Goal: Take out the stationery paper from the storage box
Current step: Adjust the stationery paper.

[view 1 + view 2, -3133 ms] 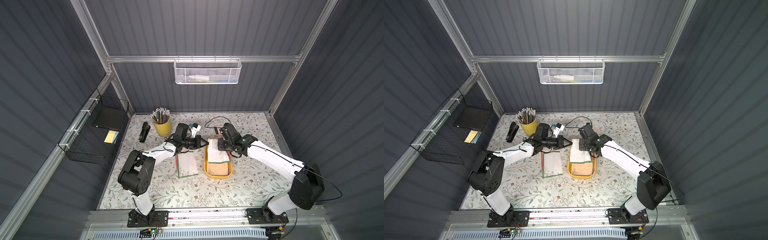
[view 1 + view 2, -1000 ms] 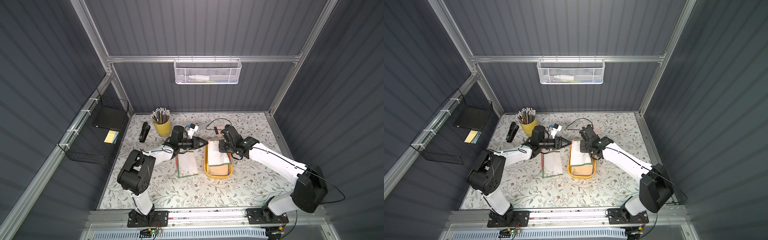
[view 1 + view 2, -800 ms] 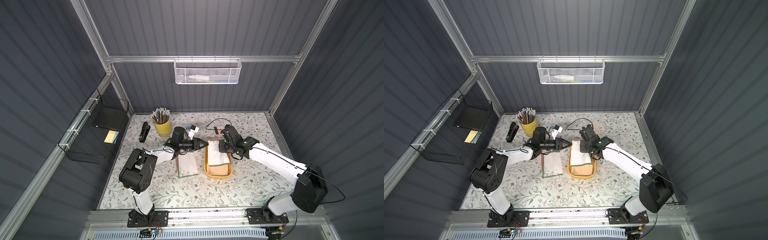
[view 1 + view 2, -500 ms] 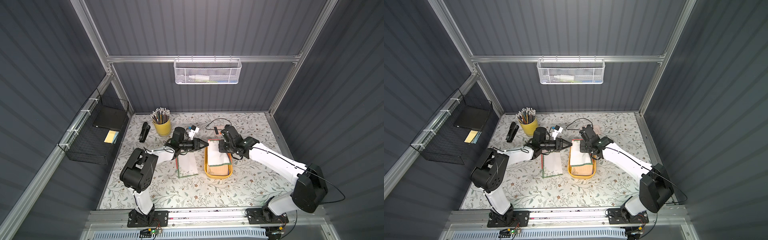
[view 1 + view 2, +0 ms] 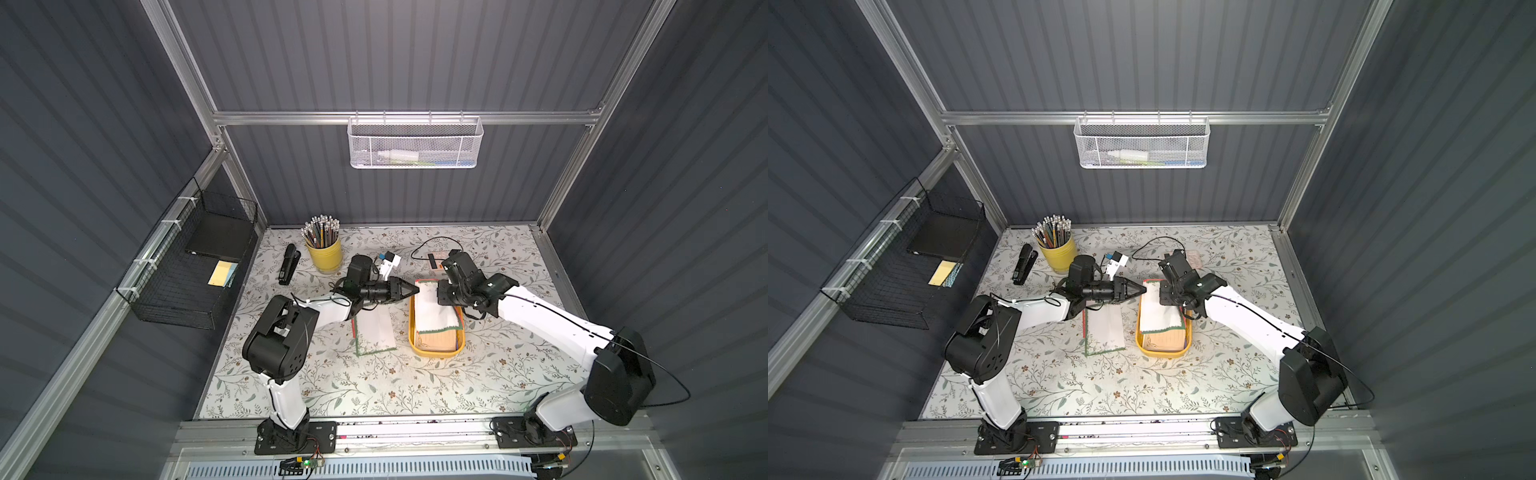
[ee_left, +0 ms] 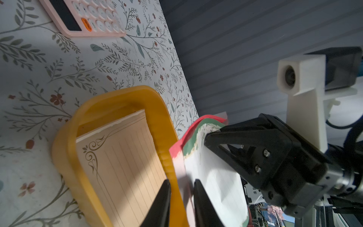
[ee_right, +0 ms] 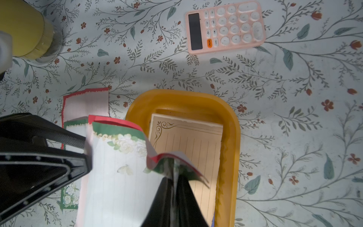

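Note:
The yellow storage box (image 5: 436, 353) (image 5: 1163, 354) lies mid-table with a tan lined sheet (image 7: 196, 141) (image 6: 121, 157) flat inside. My right gripper (image 7: 174, 176) (image 5: 440, 293) is shut on stationery paper (image 7: 117, 176) (image 5: 434, 316), a green-floral sheet and a red-bordered one, lifted at the box's far end and draping down into it. My left gripper (image 6: 181, 182) (image 5: 415, 288) points sideways at the lifted sheets' left edge. Its jaws stand narrowly apart with that edge between them. Two more sheets (image 5: 374, 332) (image 5: 1104, 328) lie on the table left of the box.
A pink calculator (image 7: 225, 25) (image 6: 88, 17) lies just beyond the box. A yellow pencil cup (image 5: 324, 253) and a black stapler (image 5: 289, 264) stand at the back left. A black wire basket (image 5: 195, 274) hangs on the left wall, a white mesh basket (image 5: 415, 141) on the back wall.
My left gripper's jaws have narrowed around the edge of the lifted sheets, and its tip has edged slightly right. The right gripper has kept the sheets raised and has not moved.

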Robot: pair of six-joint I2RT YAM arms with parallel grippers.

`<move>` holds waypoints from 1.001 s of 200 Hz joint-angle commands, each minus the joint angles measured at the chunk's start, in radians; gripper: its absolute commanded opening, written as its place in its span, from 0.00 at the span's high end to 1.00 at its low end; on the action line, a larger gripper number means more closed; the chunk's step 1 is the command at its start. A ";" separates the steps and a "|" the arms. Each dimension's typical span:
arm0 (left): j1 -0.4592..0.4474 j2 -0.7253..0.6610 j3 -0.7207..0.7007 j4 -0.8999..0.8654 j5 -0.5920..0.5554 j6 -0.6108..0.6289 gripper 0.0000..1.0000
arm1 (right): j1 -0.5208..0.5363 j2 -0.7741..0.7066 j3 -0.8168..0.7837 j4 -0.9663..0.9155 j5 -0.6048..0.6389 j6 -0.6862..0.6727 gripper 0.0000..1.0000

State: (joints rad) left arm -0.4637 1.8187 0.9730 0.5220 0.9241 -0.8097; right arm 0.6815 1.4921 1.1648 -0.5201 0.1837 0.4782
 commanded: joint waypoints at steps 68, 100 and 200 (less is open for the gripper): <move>-0.004 -0.012 0.040 -0.137 -0.009 0.099 0.76 | 0.002 0.000 0.017 -0.006 0.016 -0.004 0.87; -0.004 -0.011 0.037 -0.137 -0.013 0.098 0.76 | 0.003 -0.005 0.013 -0.011 0.022 -0.004 0.87; -0.006 0.004 0.021 -0.038 0.003 0.029 0.78 | 0.002 -0.004 0.004 -0.001 0.007 -0.004 0.87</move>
State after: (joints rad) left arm -0.4633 1.8187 0.9855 0.4286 0.9131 -0.7547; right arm 0.6815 1.4925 1.1648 -0.5228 0.1871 0.4782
